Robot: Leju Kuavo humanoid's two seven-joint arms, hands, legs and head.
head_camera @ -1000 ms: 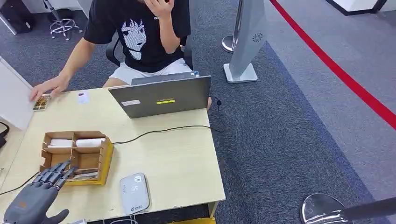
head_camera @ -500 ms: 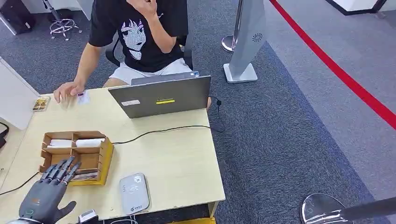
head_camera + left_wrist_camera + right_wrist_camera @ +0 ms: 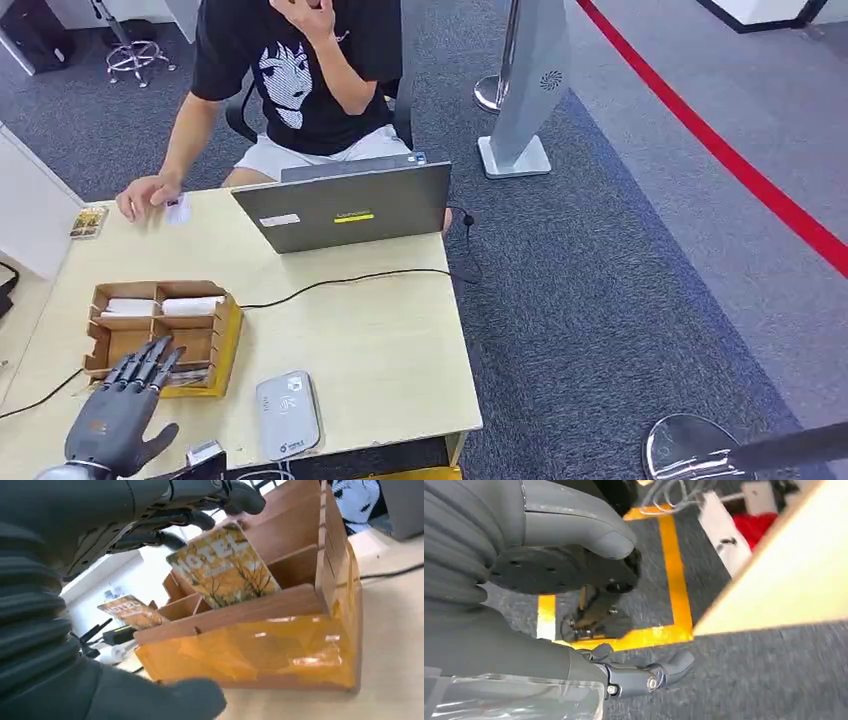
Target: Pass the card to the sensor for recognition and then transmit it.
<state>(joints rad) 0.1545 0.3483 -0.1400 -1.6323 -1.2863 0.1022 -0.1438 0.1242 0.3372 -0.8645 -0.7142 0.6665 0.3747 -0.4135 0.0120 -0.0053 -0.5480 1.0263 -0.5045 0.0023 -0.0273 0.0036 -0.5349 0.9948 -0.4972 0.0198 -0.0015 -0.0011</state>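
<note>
bench carries laptop, wooden box, white sensor near front edge; person seated behind, hand by small card; left hand fingers spread, empty, reaching over box near compartment; hotel card leaning inside box, under fingertips; right hand hangs beside bench, fingers loosely apart, empty

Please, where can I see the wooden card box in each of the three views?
Head view: wooden card box on the table, near-left, just ahead of the left hand.
Left wrist view: it spans the picture's middle.
Right wrist view: not in it.
Shared landmark: the box's yellow side.
</note>
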